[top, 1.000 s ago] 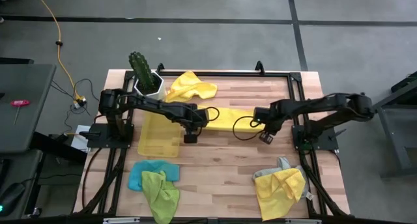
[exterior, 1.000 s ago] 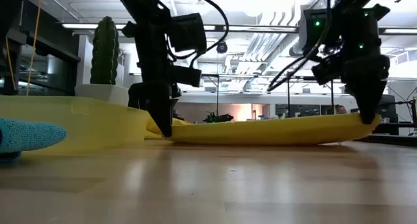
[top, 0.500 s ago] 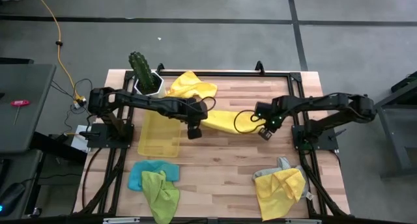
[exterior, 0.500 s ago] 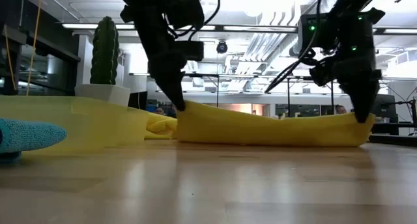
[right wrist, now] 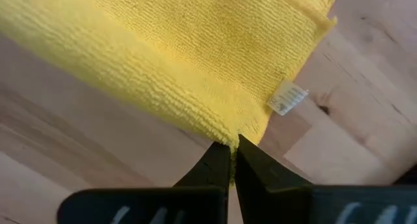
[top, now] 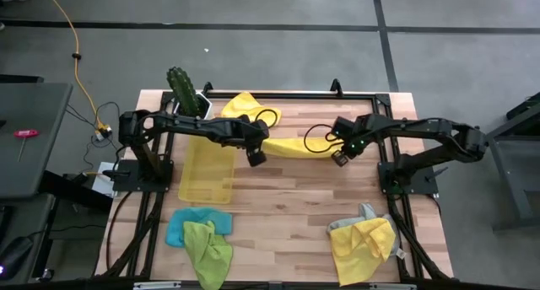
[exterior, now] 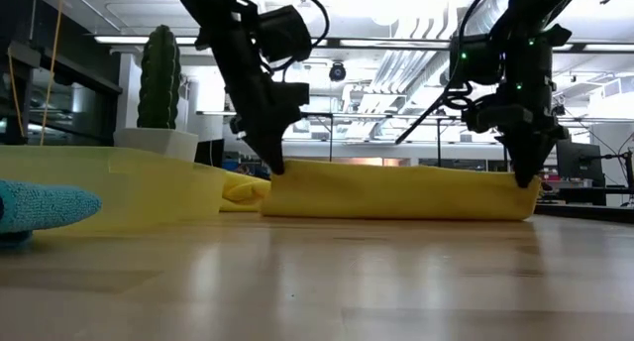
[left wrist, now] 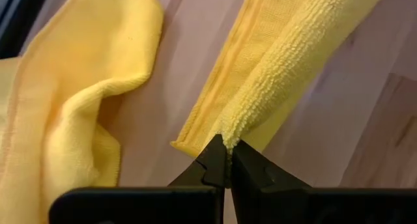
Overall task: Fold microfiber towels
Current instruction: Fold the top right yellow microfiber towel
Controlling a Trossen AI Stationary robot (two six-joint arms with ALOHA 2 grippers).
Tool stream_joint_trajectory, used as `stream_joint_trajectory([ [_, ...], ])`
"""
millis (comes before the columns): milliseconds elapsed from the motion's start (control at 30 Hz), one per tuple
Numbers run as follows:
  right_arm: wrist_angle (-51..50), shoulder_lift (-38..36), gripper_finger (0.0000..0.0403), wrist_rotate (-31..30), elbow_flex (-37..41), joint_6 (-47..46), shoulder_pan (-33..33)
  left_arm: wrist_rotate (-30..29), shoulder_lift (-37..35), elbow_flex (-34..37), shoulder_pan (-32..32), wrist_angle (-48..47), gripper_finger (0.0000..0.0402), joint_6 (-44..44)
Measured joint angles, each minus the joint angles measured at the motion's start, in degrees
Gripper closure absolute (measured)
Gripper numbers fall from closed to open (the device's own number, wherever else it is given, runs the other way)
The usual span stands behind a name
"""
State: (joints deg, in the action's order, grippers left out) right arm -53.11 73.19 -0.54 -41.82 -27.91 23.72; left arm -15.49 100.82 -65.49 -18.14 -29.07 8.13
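Left claw (top: 256, 158) is clamped tight on one end of the yellow towel (top: 291, 147), fingertips (left wrist: 220, 160) pinching the folded edge (seen clearly in the left wrist view). Right claw (top: 339, 158) is pinched on the towel's other end, fingertips (right wrist: 229, 157) closed on the fold just beside a small white tag (right wrist: 288, 96). The towel stretches between both claws as a long folded band, held up over the bench (top: 287, 214) near its middle; in the low view it hangs upright with its lower edge at or near the wood, with each claw holding up an end.

Just behind the left claw lies a second yellow towel (top: 245, 111), crumpled, near the far edge of the bench. Beside it stands a cactus (top: 181, 89) in a white pot, at the far left corner. A translucent yellow tray (top: 207, 174) rests on the bench to the left of the held towel, under the left arm.

Near front left: a blue towel (top: 181, 226) with a green towel (top: 209, 249) bunched partly over it (touching). Near front right: a heap with a yellow towel on top (top: 363, 244) and a grey towel (top: 366, 212) poking out behind it.

Both arms reach inward from their bases at the bench sides.
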Motion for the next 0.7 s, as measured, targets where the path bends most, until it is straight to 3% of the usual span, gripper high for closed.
stream_joint_trajectory([
  [267, -1.22, -1.14, 0.0403, 5.43, -0.07, 2.88, -0.93, -0.86, 0.00, 0.38, 2.45, 0.70, 0.0401, 0.76],
  [400, -0.38, -3.89, 0.0403, 6.82, -0.07, 2.90, -0.92, -4.96, 0.00, 0.39, 3.52, 0.65, 0.0401, 2.33],
  [500, -0.31, -6.37, 0.0403, 5.94, -0.07, 2.69, -0.14, -6.51, 0.00, 0.39, 3.71, 0.51, 0.0401, 3.90],
  [700, 0.50, -8.40, 0.0403, -2.26, -0.11, 0.94, 2.86, -11.84, 0.00, 0.42, 3.66, 0.43, 0.0401, 6.89],
])
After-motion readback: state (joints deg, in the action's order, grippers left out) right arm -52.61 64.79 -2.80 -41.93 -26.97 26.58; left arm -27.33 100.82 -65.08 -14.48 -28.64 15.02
